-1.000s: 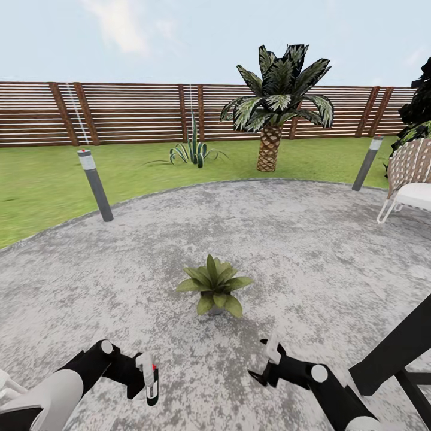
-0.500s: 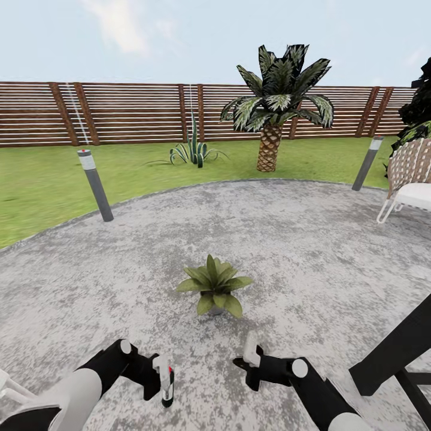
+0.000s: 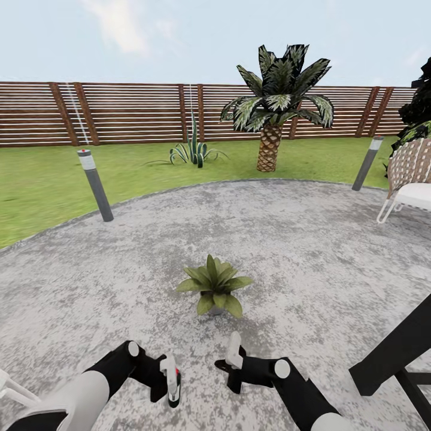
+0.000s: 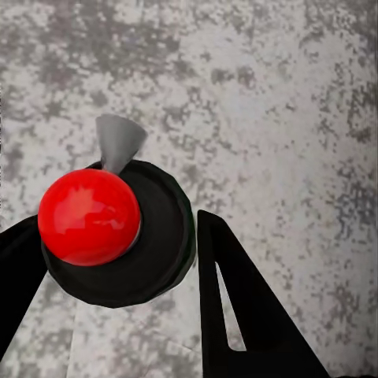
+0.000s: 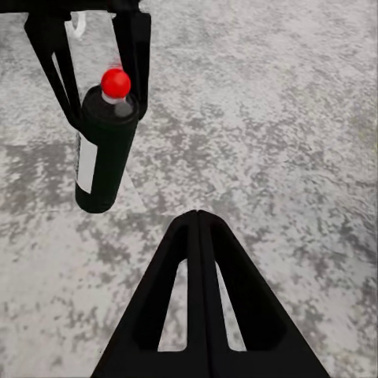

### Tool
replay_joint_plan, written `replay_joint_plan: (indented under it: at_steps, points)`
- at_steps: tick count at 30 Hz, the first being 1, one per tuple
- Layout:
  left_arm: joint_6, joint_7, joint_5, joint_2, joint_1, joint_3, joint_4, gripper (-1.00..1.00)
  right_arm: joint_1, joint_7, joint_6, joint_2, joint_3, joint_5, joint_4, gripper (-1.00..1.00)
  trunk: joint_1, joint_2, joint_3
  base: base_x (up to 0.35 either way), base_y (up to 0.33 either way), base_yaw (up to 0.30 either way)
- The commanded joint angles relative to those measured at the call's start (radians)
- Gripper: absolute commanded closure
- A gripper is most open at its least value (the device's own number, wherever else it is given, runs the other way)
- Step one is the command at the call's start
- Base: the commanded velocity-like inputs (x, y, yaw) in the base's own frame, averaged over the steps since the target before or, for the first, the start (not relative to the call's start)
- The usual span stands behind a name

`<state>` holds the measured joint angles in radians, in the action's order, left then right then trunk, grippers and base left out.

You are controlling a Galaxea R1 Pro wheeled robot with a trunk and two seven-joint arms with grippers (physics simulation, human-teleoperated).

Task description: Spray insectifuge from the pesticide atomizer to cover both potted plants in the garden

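Observation:
One potted plant, a low rosette of green leaves in a small grey pot, stands mid-patio in the garden. Just short of it, my left gripper is shut on the pesticide atomizer, a slim dark bottle with a red top, held upright above the gravel. The left wrist view looks down on the atomizer, its red ball, and a grey nozzle, with my left gripper clamped round it. My right gripper hovers beside it, shut and empty. The right wrist view shows my right gripper pointing toward the atomizer.
The round gravel patio borders green lawn. Grey bollard lamps stand at its rim. A palm, an agave and a slatted fence lie beyond. A white chair and a black frame stand at right.
My left gripper has carried the atomizer to the right, and my right gripper has moved left, so the two have drawn close together. The plant and the camera have stayed put.

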<state>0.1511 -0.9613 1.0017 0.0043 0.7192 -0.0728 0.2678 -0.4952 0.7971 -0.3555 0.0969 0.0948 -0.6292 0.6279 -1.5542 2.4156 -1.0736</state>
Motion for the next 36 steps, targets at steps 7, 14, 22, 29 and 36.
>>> replay_joint_plan:
  at_steps: [7,14,22,29,36]
  points:
    - [0.050,0.009,0.004,-0.012,-0.003,-0.004,-0.002,1.00,0.000,-0.001,-0.005,0.009,0.000,-0.009,0.001,1.00,0.000,0.000,-0.001,0.000,0.000,0.000]
    - [0.086,0.001,-0.003,-0.039,-0.001,-0.004,-0.005,1.00,0.000,-0.001,-0.005,0.009,0.000,-0.010,-0.001,1.00,0.000,0.000,-0.001,0.000,0.000,0.000]
    - [0.088,0.001,-0.003,-0.048,-0.001,-0.005,-0.004,1.00,0.000,-0.001,-0.005,0.009,0.000,-0.010,-0.002,1.00,0.000,0.000,-0.001,0.000,0.000,0.000]
    - [0.087,0.009,-0.002,-0.083,-0.001,-0.005,-0.004,1.00,0.000,-0.001,-0.005,0.009,0.000,-0.010,-0.002,1.00,0.000,0.000,-0.001,0.000,0.000,0.000]
    - [0.085,0.013,-0.004,-0.096,0.000,-0.007,-0.002,1.00,0.000,-0.001,-0.005,0.009,0.000,-0.010,-0.002,1.00,0.000,0.000,-0.001,0.000,0.000,0.000]
